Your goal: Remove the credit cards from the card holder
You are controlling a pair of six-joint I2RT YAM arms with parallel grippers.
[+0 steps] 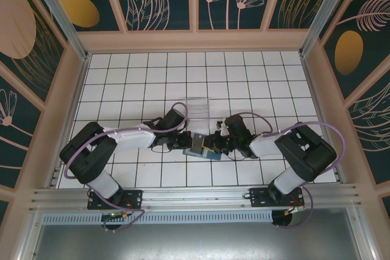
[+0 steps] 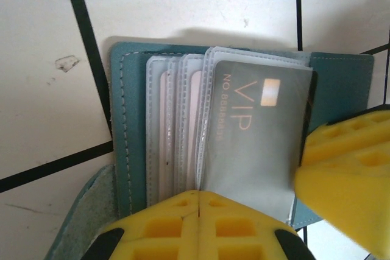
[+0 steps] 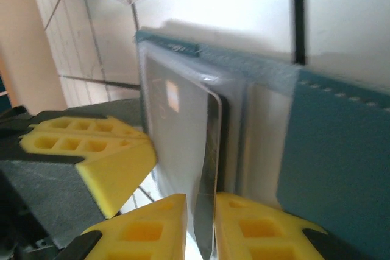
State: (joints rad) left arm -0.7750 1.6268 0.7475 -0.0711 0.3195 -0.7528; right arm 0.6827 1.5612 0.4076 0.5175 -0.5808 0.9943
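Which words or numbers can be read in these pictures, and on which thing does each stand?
"VIP": on the dark grey card in the teal card holder, left wrist view.
"NO", then a row of digits: on the same card; the digits are too blurred to read surely.
Paler cards in the sleeves: no text can be read.
Top view: everything too small.

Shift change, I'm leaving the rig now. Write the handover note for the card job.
Left gripper: fingers closed together over the edge of the open teal card holder; whether they pinch a sleeve is unclear.
Right gripper: fingers part open around the edge of the dark VIP card, which sits in its clear sleeve.
Paler cards sit in the other sleeves; a clear plastic box stands beyond the holder.
Done: holder open, no card gripped yet. Left: pull every card out.
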